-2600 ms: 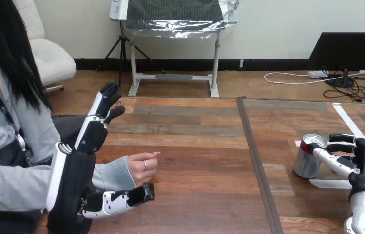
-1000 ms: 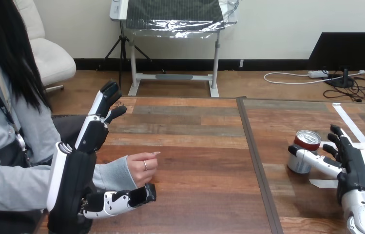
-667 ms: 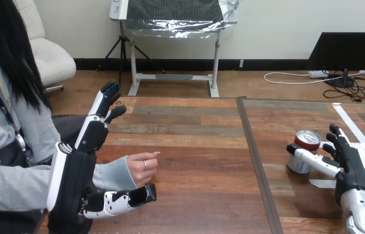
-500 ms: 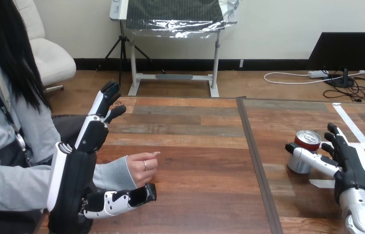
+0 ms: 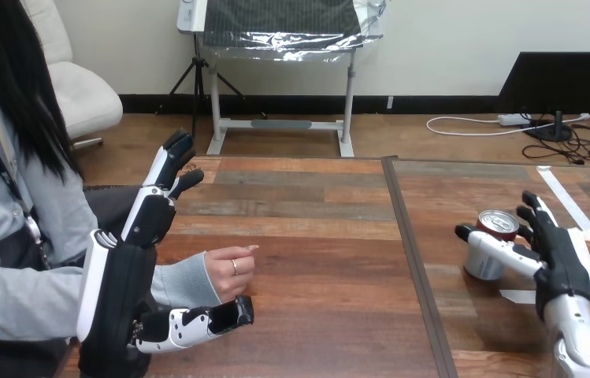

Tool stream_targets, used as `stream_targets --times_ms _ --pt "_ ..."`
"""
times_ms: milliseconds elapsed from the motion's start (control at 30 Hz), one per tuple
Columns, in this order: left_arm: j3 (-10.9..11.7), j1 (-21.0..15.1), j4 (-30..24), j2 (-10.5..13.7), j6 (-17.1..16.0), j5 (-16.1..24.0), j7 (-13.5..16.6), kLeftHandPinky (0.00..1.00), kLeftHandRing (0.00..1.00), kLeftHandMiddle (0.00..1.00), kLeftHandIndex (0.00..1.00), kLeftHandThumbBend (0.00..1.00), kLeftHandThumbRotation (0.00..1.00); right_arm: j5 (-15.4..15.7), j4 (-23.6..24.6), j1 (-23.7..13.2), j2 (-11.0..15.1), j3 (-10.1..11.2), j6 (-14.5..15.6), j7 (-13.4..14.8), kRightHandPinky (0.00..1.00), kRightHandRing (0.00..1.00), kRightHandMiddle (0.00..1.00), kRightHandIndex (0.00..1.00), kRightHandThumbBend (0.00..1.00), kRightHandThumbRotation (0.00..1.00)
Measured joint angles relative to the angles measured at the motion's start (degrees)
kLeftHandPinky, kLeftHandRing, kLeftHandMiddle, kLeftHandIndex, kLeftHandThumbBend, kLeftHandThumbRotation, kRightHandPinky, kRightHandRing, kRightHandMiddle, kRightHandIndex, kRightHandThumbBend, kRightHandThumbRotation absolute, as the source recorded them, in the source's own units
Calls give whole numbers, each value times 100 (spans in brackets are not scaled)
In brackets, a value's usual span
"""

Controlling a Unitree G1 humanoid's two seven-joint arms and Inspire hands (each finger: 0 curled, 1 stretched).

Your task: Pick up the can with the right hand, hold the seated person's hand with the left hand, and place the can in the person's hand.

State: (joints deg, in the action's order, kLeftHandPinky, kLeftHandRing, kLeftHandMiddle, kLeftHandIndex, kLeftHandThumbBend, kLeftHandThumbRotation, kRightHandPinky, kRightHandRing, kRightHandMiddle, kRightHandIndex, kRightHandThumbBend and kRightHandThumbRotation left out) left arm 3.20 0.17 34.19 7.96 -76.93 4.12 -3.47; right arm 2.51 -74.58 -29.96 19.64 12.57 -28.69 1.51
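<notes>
A silver can [image 5: 481, 264] with a red top stands upright on the right part of the wooden table [image 5: 315, 236]. My right hand [image 5: 557, 253] is just right of it, its fingers straight and pointing away from me behind the can, while the thumb [image 5: 490, 243] lies across the can's near side. The person's hand [image 5: 230, 272] rests loosely curled on the table at the left. My left hand [image 5: 150, 214] stands open at that wrist, with straight fingers rising behind it and the thumb [image 5: 197, 321] stretched out in front, not curled round it.
White tape strips [image 5: 572, 208] lie on the table around the can and my right hand. A dark seam [image 5: 413, 260] runs front to back between the two table halves. The person sits at the left edge.
My right hand's fingers, curled at the tilted can 2.6 s ago, are now straight beside it. The can stands upright, slightly further left. The left hand and the person's hand have not moved.
</notes>
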Motion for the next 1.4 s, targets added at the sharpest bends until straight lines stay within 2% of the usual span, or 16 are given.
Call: stream_targets --times_ms 233,433,733,900,1000,1400 --pt "1 0 0 0 -1 4 1 85 93 96 92 100 60 124 -8 -107 0 -92 58 100 80 88 92 95 100 27" --pt "1 0 0 -4 -3 6 2 84 93 96 92 100 60 224 -38 -242 -1 -155 222 175 81 88 92 94 100 29" --pt "0 0 0 -9 -18 7 11 84 93 96 92 100 60 351 -90 -421 -4 -263 451 336 74 82 86 89 100 21" --pt "0 0 0 -11 -26 14 23 84 93 96 92 100 60 365 -105 -489 -20 -281 592 419 71 79 83 85 99 8" --pt "0 1 0 -14 -28 22 33 84 93 96 92 100 60 378 -112 -507 -33 -292 638 479 70 77 80 83 97 4" --pt "4 12 -5 -47 -91 57 65 82 93 95 91 100 61 643 -135 -521 -109 -461 889 1020 58 64 68 71 91 0"
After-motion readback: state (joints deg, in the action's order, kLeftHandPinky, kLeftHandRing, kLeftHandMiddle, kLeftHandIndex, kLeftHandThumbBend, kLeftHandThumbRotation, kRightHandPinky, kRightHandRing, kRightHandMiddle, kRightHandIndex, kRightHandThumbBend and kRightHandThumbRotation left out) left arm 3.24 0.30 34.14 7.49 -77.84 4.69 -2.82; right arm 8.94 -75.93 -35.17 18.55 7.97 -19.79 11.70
